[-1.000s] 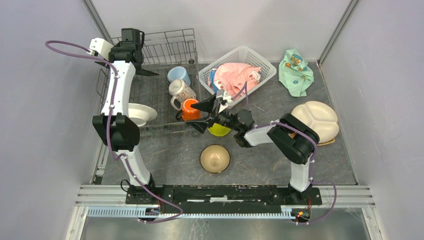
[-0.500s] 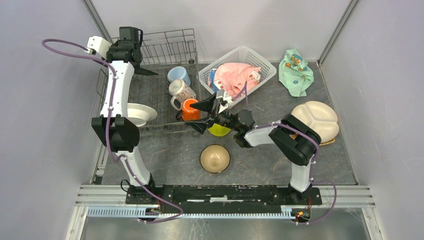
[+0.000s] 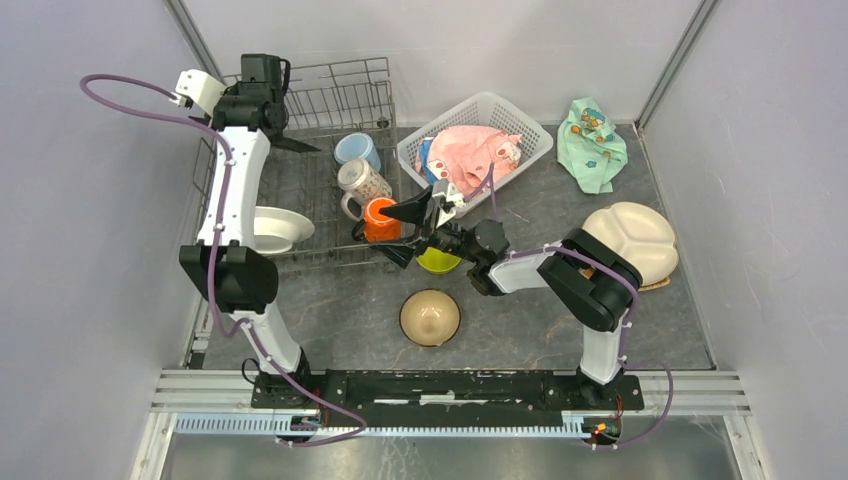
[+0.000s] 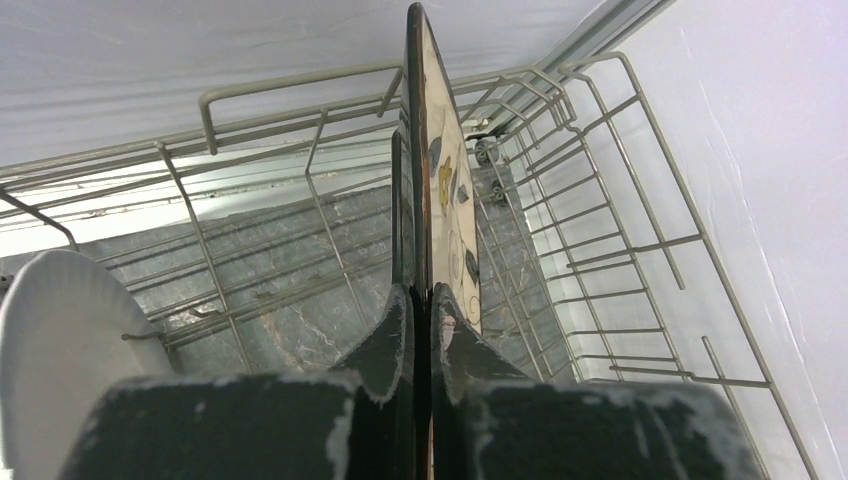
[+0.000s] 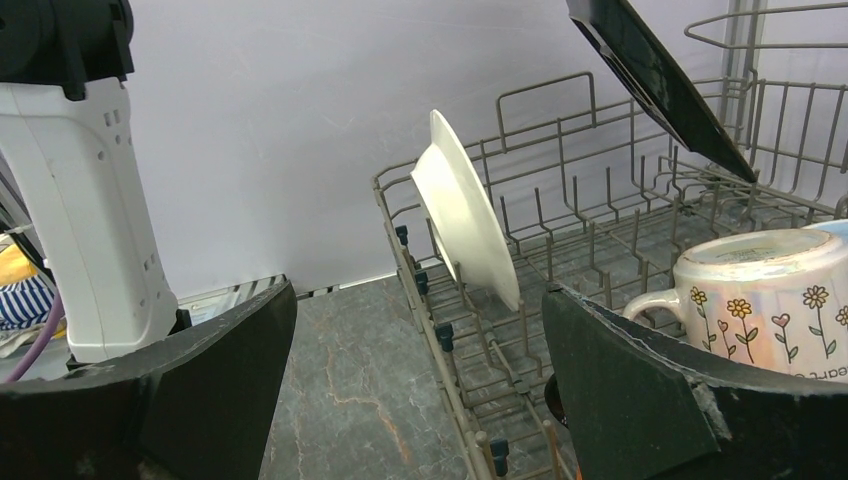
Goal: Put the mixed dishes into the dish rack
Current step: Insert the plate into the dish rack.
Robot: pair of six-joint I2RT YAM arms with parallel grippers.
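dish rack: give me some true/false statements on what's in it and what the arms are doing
1. The left pincer is shut on the dark square plate. True.
2. The right pincer grips the orange mug. False: its jaws stand wide open, with nothing between them.
3. The white plate stands on edge in the dish rack. True.
4. The tan bowl sits in the rack. False: it sits on the table, in front of the rack.
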